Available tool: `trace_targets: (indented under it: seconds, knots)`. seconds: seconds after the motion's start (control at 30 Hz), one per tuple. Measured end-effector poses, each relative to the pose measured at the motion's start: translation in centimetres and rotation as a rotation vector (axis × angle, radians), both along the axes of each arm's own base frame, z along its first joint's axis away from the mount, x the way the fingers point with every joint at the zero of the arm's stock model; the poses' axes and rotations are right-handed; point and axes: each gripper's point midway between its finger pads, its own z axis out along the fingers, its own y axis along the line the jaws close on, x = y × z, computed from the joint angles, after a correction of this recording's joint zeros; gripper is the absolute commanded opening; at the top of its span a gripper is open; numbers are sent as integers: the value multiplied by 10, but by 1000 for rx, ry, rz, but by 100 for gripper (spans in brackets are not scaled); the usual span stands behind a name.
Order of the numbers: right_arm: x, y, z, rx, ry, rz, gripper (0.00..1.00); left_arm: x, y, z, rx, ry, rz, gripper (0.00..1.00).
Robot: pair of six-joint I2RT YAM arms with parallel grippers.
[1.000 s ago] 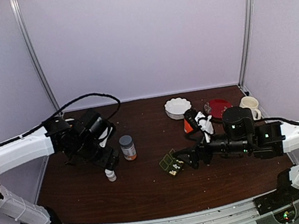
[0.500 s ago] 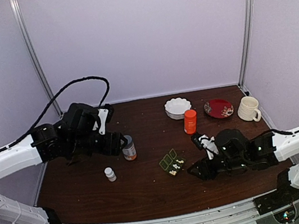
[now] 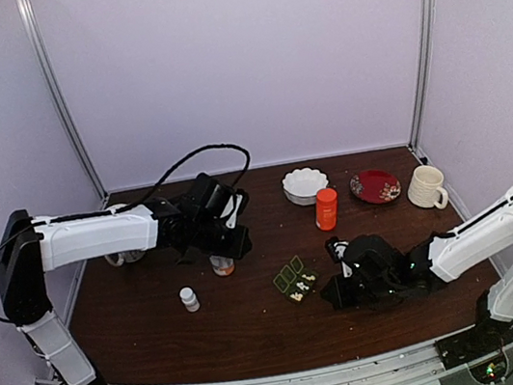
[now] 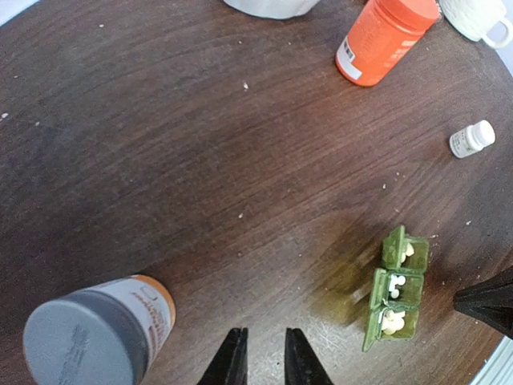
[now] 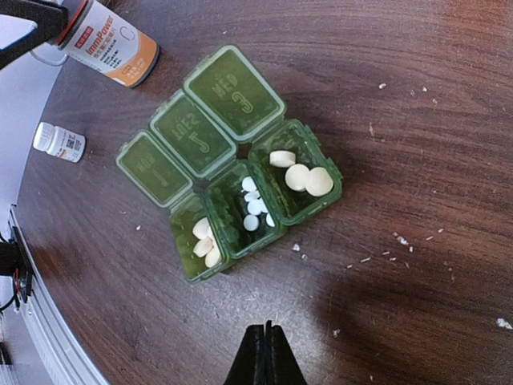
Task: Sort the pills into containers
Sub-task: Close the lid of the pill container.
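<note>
The containers are three cells of a dark-green pill box (image 3: 294, 281) (image 4: 395, 291) (image 5: 240, 192), all lids hinged open. Whitish pills (image 5: 298, 176) lie in every cell: three round ones in the right cell, several small ones in the middle, three in the left. My right gripper (image 3: 333, 298) (image 5: 266, 330) is shut with nothing in it, low over the table just right of the box. My left gripper (image 3: 230, 249) (image 4: 262, 353) hovers beside the grey-capped bottle (image 4: 96, 337), left of the box. Its jaws stand a narrow gap apart, and nothing is between them.
The grey-capped labelled bottle (image 3: 221, 266) (image 5: 108, 44) stands under the left wrist. An orange bottle (image 3: 326, 209) (image 4: 385, 38), a small white bottle (image 3: 189, 299) (image 4: 470, 138), a white bowl (image 3: 305, 186), a red plate (image 3: 374, 186) and a mug (image 3: 427, 187) also stand on the table. Crumbs dot the wood.
My left arm swung right to the grey-capped bottle while its jaws narrowed. My right gripper dropped low, drew back right of the pill box and shut.
</note>
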Motion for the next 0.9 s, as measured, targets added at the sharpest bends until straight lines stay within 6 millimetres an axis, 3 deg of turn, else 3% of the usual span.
trace_targets:
  seconds: [0.27,0.53,0.9]
  knots:
    - [8,3,-13,14,24,-38,0,1,-28,-33,4,85,-88,1]
    - [14,4,-27,6,37,-51,0,-8,-47,-56,-21,170,-168,0]
    - [24,6,-26,25,28,-69,0,-14,-85,-73,-123,252,-273,0]
